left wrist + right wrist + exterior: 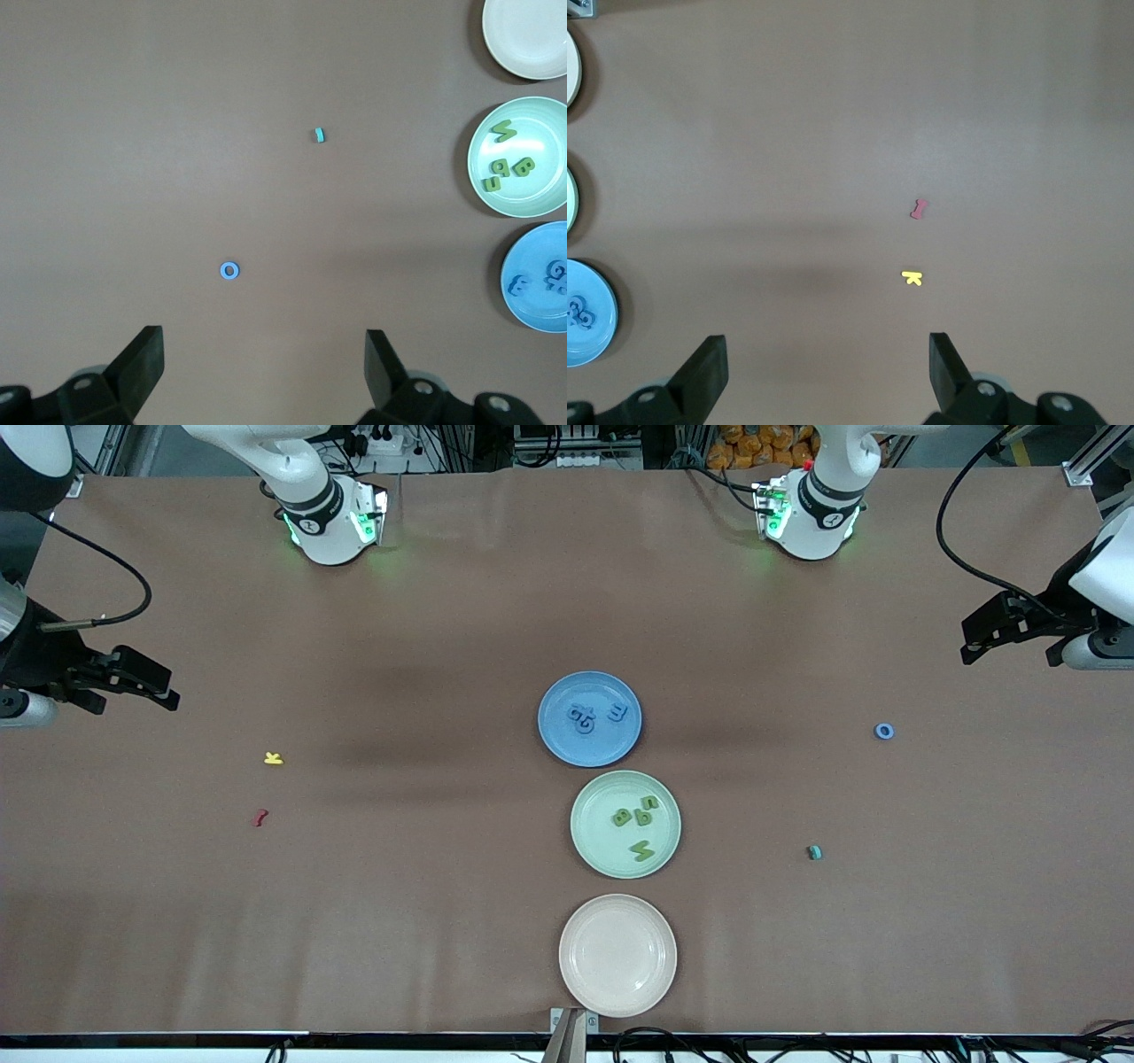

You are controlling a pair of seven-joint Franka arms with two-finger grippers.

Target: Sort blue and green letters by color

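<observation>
Several blue letters (592,716) lie on the blue plate (567,746) at mid-table. On the green plate (599,847), just nearer the camera, lie several green letters (634,816). A loose blue letter O (884,731) (229,271) and a small teal letter (814,853) (319,135) lie on the table toward the left arm's end. My left gripper (1010,651) (264,354) hangs open and empty over that end, high above the table. My right gripper (133,700) (828,354) hangs open and empty over the right arm's end.
An empty pale pink plate (617,955) sits nearest the camera, in line with the other two plates. A yellow letter (274,758) (912,278) and a red squiggle (260,817) (920,209) lie toward the right arm's end.
</observation>
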